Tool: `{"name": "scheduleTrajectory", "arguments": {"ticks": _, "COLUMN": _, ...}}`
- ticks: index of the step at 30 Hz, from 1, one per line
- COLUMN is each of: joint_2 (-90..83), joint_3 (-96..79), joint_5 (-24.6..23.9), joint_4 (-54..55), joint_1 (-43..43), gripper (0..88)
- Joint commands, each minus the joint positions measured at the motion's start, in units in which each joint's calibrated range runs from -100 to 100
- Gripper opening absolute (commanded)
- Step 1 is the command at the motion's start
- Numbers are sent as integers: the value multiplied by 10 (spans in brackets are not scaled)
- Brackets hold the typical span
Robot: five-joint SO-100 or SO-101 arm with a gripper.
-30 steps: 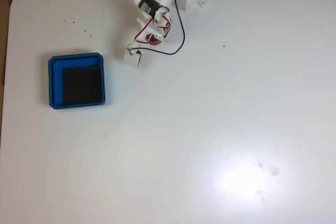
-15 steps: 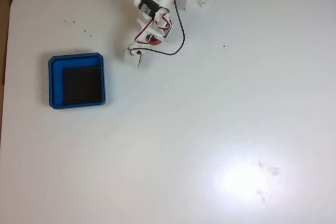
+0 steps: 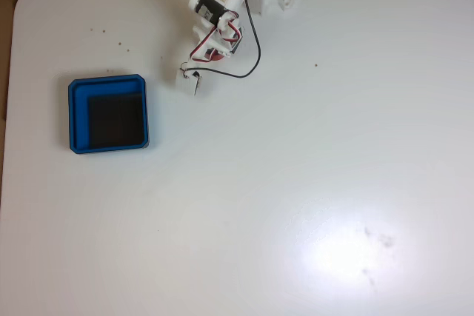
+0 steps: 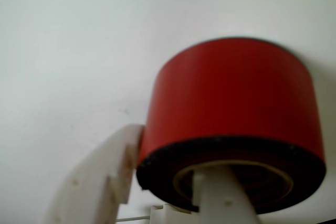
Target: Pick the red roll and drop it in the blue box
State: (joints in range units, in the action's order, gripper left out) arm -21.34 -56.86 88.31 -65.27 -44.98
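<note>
Near the counter's [image 3: 311, 183] far edge, the end effector [image 4: 173, 182] grips the roll [image 4: 231, 108], one finger [image 4: 113, 177] against its red side, one [image 4: 220, 198] through its core, well apart from the box [image 3: 78, 112] near the left edge.

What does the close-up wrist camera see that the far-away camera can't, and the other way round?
Wrist view: the red roll up close, its dark face and hollow core, with one white finger against its outer side and the other inside the core. Fixed view: the blue box, apart from the arm and with its black floor bare, and the whole white table. Both: the gripper, the roll as a red speck there, and table surface.
</note>
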Motion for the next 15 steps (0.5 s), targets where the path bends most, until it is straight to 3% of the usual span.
{"name": "scheduleTrajectory", "arguments": {"ticks": 1, "joint_2": -2, "joint_3": 23, "joint_5": -2, "joint_4": 4, "joint_1": -7, "gripper": 5}}
{"name": "scheduleTrajectory", "arguments": {"ticks": 15, "joint_2": -54, "joint_3": 28, "joint_5": -2, "joint_4": 4, "joint_1": -7, "gripper": 5}}
